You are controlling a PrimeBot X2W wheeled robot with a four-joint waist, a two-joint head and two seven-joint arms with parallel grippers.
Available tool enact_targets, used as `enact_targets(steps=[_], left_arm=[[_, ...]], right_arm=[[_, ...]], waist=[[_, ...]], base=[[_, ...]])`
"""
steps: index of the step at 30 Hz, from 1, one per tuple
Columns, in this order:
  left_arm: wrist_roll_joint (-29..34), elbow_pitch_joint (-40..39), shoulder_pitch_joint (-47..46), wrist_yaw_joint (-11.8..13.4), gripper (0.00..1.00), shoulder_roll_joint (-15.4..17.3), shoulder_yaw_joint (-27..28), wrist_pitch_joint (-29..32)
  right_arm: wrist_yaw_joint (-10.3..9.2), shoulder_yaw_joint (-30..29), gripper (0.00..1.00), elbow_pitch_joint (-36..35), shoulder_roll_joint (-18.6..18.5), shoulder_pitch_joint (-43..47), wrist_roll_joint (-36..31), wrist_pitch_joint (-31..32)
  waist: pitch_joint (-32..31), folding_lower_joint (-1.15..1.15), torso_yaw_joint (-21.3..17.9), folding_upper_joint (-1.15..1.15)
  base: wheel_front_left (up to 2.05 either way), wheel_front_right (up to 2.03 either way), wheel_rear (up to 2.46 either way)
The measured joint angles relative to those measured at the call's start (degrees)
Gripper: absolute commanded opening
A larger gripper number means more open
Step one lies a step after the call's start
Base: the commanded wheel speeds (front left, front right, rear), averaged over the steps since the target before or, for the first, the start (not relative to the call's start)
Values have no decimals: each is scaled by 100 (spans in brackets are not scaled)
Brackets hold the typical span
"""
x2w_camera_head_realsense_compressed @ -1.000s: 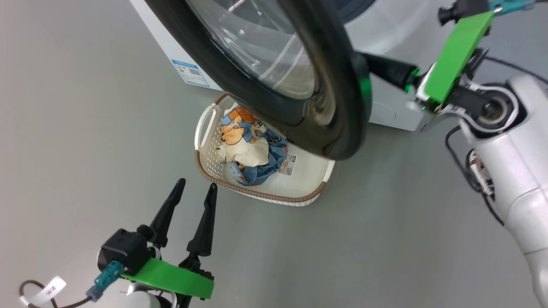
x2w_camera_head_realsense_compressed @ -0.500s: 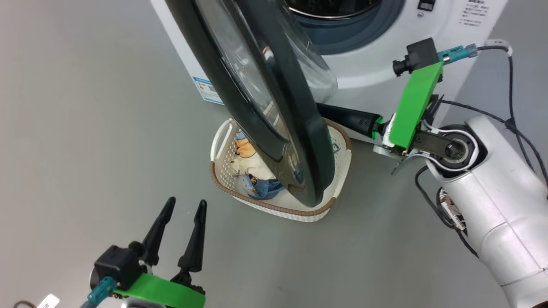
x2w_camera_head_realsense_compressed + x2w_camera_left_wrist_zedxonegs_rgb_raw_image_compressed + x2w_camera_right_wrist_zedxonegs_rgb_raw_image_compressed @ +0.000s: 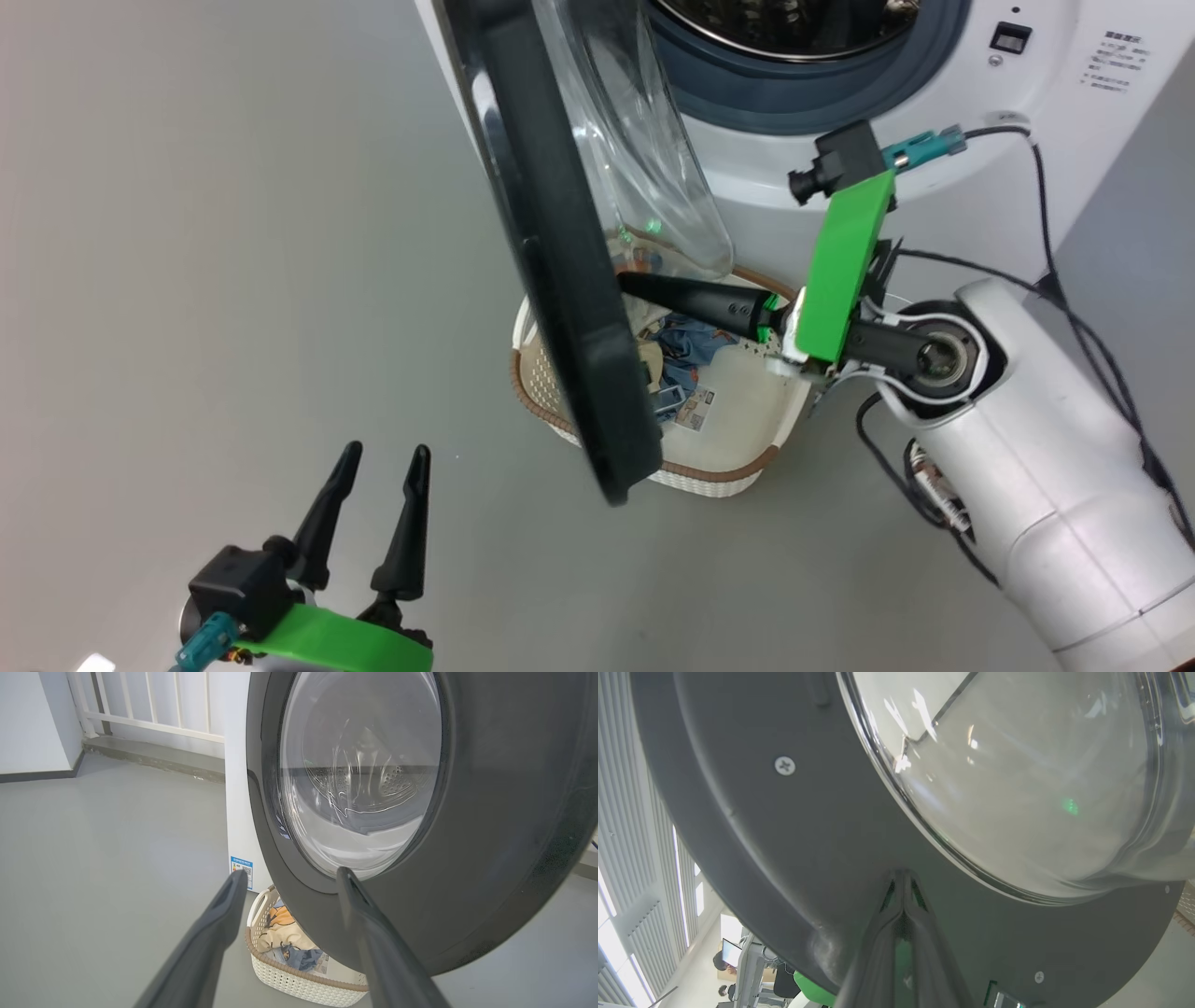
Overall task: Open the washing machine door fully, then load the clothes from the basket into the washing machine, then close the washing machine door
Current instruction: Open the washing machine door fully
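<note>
The washing machine [image 3: 943,159] stands at the top right with its steel drum showing. The washing machine door [image 3: 560,280] stands swung out, its black rim edge-on and its glass bowl [image 3: 653,140] facing the drum. My right gripper [image 3: 624,280] is shut on nothing, tips pressed against the door's inner rim [image 3: 784,835]; the same contact shows at my right gripper [image 3: 903,875]. The basket [image 3: 728,467] sits on the floor under the door, holding the clothes [image 3: 686,341], partly hidden. My left gripper [image 3: 385,455] is open at the lower left, apart from everything. Past my left gripper [image 3: 290,875] are the door [image 3: 490,835] and basket [image 3: 299,980].
Grey floor [image 3: 233,233] stretches to the left of the machine. A blue sticker [image 3: 241,868] marks the machine's side. A white railing [image 3: 154,700] runs along the far wall. A person [image 3: 723,965] is far off past the door's edge. Cables [image 3: 1074,280] hang by my right forearm.
The head camera has shifted. The door has swung further open, from facing me to edge-on, with my shut right gripper following against its inner side. My left gripper stays open.
</note>
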Motion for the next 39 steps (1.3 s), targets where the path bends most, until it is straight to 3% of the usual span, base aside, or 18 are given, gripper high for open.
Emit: enact_targets(steps=[22,39], left_arm=[[151,62,18,0,100,-107,477,0],[159,47,125,0,100,-205,654,0]], right_arm=[[0,380,0,202,635,156,-3,94],[0,864,0,400,769,-183,253,12]], waist=[[91,0,200,0],[153,0,246,0]], base=[[0,0,0],[0,0,0]])
